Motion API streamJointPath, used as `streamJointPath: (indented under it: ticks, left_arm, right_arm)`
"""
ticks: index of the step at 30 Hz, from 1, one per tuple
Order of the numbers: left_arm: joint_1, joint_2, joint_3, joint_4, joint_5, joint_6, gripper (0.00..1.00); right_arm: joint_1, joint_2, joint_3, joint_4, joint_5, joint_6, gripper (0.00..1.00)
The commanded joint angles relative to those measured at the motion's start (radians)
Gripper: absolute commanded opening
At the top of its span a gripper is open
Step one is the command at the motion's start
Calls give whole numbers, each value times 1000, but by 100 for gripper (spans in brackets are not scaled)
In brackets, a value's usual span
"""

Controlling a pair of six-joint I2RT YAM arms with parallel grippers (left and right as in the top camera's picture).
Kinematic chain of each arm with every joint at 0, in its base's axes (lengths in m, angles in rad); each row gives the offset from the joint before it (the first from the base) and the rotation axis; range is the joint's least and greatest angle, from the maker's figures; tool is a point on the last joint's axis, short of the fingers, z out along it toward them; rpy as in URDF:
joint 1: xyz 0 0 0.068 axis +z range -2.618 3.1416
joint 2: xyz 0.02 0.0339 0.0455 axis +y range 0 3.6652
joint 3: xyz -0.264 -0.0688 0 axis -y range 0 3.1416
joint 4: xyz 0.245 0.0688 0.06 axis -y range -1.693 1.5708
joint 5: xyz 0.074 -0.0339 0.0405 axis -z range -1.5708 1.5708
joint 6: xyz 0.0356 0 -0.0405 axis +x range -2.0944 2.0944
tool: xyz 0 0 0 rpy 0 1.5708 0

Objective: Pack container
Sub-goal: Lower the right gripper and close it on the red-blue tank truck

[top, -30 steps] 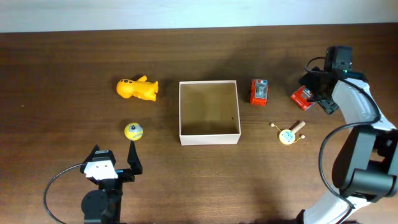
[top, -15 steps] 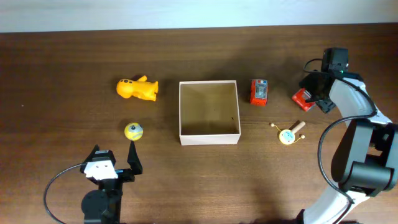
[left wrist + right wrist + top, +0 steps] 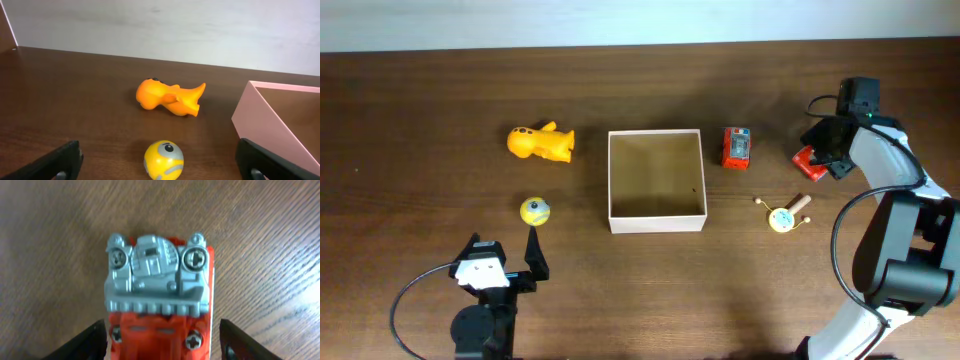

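Centrally, container [image 3: 657, 222] white-walled, tan-floored; left fingers [image 3: 62, 160] wide, empty; right fingers [image 3: 92, 340] spread astride toy [image 3: 157, 285].

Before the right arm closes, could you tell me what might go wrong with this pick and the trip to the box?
1. The right gripper straddles the red and grey toy with its fingers open. The toy looks nearly square between them, but closing may twist it or push it out.
2. Another red toy lies between this one and the container, so a low carry could knock it.
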Motion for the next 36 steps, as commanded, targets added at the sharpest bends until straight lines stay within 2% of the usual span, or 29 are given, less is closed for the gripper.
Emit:
streamJointPath:
  ticks: [1,12,16,21,23,32,36]
  left_arm:
    - [4,-3,-6,2,11,-2,99]
    - [4,-3,-6,2,11,-2,99]
    - [4,-3,-6,2,11,-2,99]
    - [4,-3,-6,2,11,-2,99]
    - [4,-3,-6,2,11,-2,99]
    - [4,-3,-6,2,11,-2,99]
    - [4,-3,-6,2,11,-2,99]
  right_arm:
    - [-5,12,16,-17,-39,-21,67]
    - [-6,12,16,-82,-39,-236,67]
    - [-6,12,16,-76,-36,-281,61]
    - [-6,12,16,-80,-11,-428,62]
    - [-7,12,16,-84,-1,-465,66]
    - [-5,12,16,-89,26,-455,70]
    - [-5,12,16,-119,18,-298,71]
